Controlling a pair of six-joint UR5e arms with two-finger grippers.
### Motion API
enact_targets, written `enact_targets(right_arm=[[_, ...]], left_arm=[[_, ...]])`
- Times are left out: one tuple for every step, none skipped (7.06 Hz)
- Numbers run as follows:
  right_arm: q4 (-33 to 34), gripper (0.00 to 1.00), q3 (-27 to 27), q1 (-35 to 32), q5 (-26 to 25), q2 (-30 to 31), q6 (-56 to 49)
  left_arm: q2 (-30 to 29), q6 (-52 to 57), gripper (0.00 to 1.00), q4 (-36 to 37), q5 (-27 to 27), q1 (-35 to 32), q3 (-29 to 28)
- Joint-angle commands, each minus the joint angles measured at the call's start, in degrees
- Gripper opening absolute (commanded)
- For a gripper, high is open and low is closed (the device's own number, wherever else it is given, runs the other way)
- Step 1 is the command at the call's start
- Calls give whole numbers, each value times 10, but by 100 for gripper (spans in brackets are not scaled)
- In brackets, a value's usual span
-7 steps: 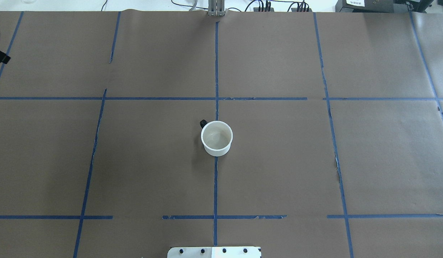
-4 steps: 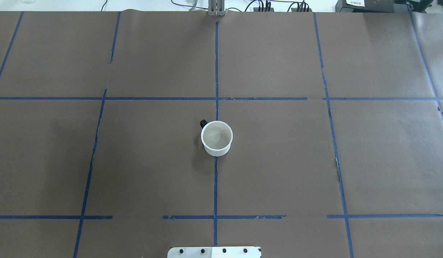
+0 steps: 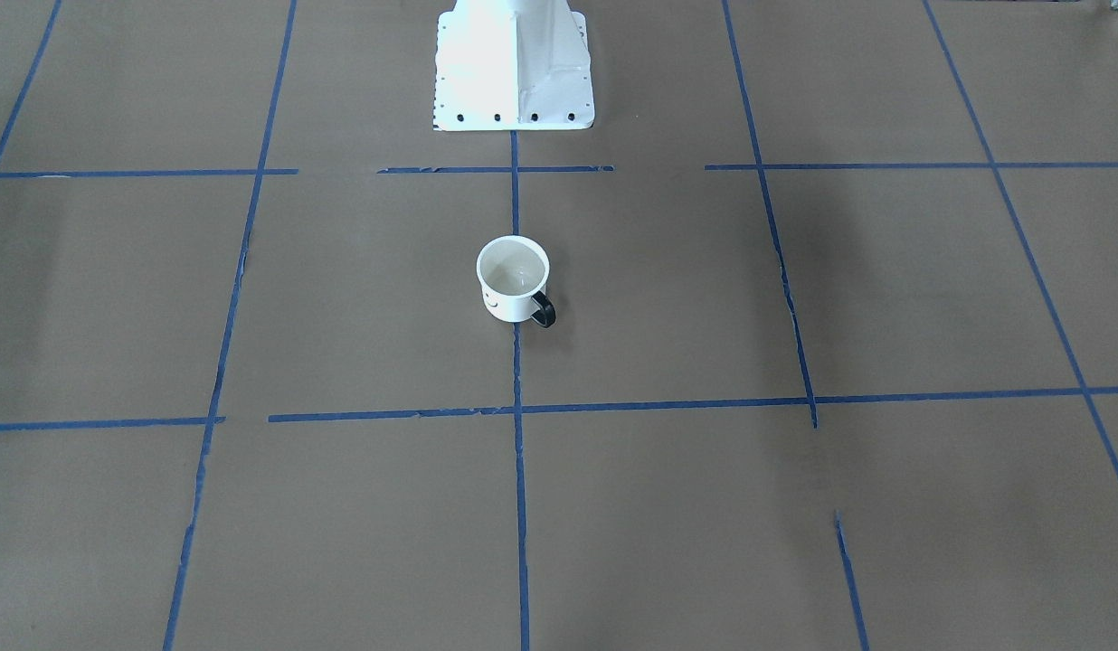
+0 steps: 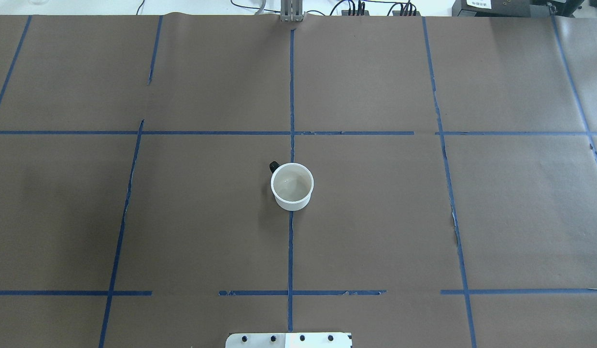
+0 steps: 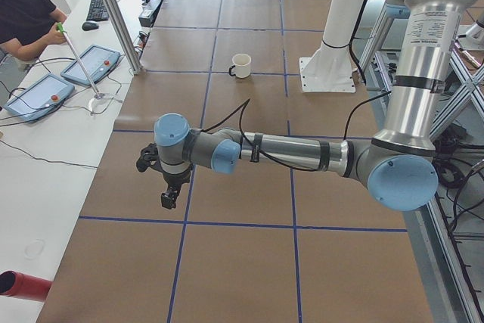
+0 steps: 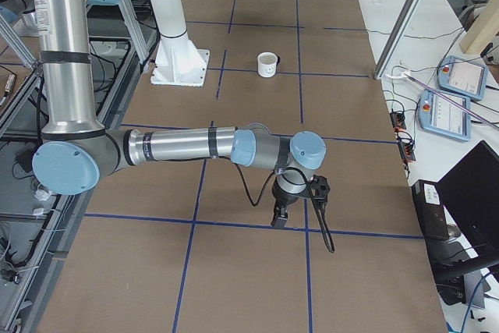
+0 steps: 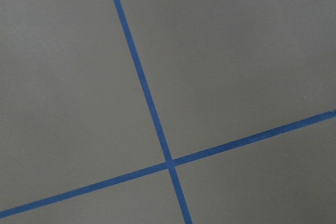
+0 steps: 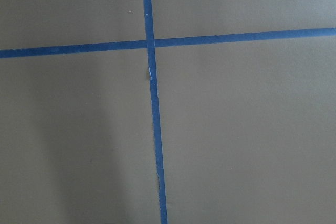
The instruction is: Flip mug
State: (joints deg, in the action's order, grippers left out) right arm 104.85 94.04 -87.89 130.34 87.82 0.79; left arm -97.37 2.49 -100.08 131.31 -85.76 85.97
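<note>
1. Upright at the middle of the worktop (image 4: 376,217), astride a line of blue tape (image 4: 290,251) that runs out from the robot's base: the mug (image 4: 292,186), white, mouth up, nothing inside.
2. On its far-left side in the overhead view, away from the base and toward the robot's left: the black loop handle (image 4: 274,166).
3. On the wall turned away from the base and toward the robot's right: the black smiley face (image 6: 267,70), only partly visible from across the worktop.
4. Over the left end of the worktop, fingers pointing down, well apart from the mug: the left claw (image 5: 168,200). Shows only in the side view, fingers wide apart.
5. Over the right end, also pointing down and well apart from the mug: the right claw (image 6: 278,222). Fingers wide apart here too.
6. From both wrist cameras, only brown paper and crossing strips of tape.
7. Near the mug but not touching it, on the same tape line: the white base pedestal (image 3: 514,72).
8. Beyond the far edge in the left-end view: a person in a black shirt (image 5: 23,5) at a white bench with control tablets (image 5: 91,63).
</note>
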Motion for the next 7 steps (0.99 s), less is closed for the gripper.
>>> enact_targets(right_arm=[[0, 100, 0, 0, 0, 0, 0], [0, 100, 0, 0, 0, 0, 0], [0, 100, 0, 0, 0, 0, 0], [0, 100, 0, 0, 0, 0, 0], [0, 100, 0, 0, 0, 0, 0], [0, 100, 1, 0, 0, 0, 0], [0, 100, 1, 0, 0, 0, 0]], left_arm=[[17, -1, 100, 5, 28, -26, -23], [28, -3, 100, 27, 49, -27, -19], [33, -3, 100, 42, 55, -34, -12], [42, -4, 100, 50, 55, -36, -4], [43, -33, 100, 52, 55, -39, 2], [43, -44, 100, 66, 54, -39, 10], [42, -43, 100, 68, 49, -39, 15]])
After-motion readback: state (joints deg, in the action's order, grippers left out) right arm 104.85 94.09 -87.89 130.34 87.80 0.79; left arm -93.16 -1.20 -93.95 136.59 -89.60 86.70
